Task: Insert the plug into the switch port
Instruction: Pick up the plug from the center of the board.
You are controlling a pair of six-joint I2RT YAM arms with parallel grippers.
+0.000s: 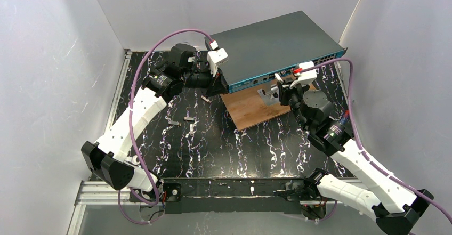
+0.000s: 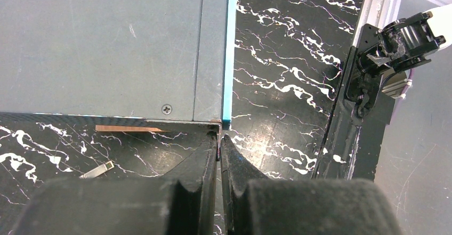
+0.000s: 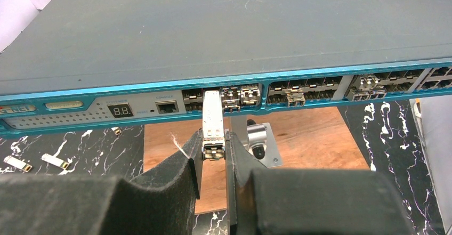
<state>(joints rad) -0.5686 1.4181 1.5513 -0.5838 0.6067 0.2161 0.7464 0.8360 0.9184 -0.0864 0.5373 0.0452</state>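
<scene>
The right jaws pinch the tail of the plug (image 3: pixel 212 120), a small stiff metal stick, probably light and slick. Its nose sits at a socket in the teal strip of the switch (image 3: pixel 213 38). Holding the tail looks right. Filled sockets (image 3: pixel 240 94) crowd its right side, and a metal bracket (image 3: pixel 261 142) stands close. The left jaws, pressed together, sit at the switch's corner.

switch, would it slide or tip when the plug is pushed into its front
Probably won't tip: the switch is wide, flat and low. It may slide back, since it appears merely set on a wooden board. Its metal casing looks rigid, so likely no flex.
</scene>
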